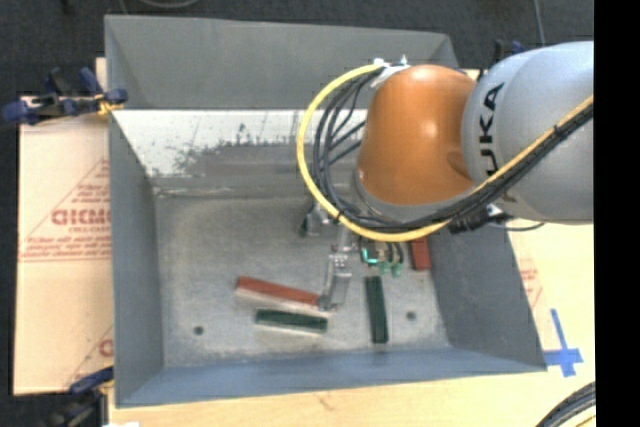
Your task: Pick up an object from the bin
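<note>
Below the orange wrist cover (415, 135), the gripper (337, 287), open or closed unclear, sits by a flat reddish-brown bar (272, 292).

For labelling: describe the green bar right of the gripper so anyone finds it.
In the grey bin, look below the orange wrist cover. Just right of the gripper lies a dark green bar. It points at the near wall, while the other green bar and the red-brown one lie crosswise.

1. Grey metal bin (135, 245): dark speckling across its paler back wall.
2. Flat reddish-brown stick (272, 292).
3. Dark green flat bar (290, 320); second dark green bar (376, 310), same shade.
4. Small red block (421, 253).
5. Glossy orange wrist cover (415, 135); yellow cable loop (300, 145).
</note>
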Action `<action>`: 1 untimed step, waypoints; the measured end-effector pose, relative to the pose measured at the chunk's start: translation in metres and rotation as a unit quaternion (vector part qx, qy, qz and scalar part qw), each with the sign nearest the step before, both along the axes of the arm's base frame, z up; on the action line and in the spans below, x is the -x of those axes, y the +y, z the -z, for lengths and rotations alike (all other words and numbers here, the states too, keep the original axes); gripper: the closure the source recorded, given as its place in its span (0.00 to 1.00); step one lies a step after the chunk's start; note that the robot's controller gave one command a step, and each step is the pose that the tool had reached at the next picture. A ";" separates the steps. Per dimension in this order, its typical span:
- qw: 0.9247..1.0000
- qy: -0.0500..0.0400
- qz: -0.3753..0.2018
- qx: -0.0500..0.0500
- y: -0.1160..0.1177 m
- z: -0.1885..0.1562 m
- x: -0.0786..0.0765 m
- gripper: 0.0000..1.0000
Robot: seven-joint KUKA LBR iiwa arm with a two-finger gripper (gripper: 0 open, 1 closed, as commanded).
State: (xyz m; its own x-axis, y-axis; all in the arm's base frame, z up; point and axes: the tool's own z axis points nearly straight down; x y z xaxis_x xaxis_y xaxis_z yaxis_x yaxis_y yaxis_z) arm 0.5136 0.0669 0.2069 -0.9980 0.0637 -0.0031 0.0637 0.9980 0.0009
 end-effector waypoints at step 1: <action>0.988 0.004 0.154 0.000 0.010 0.134 0.012 0.00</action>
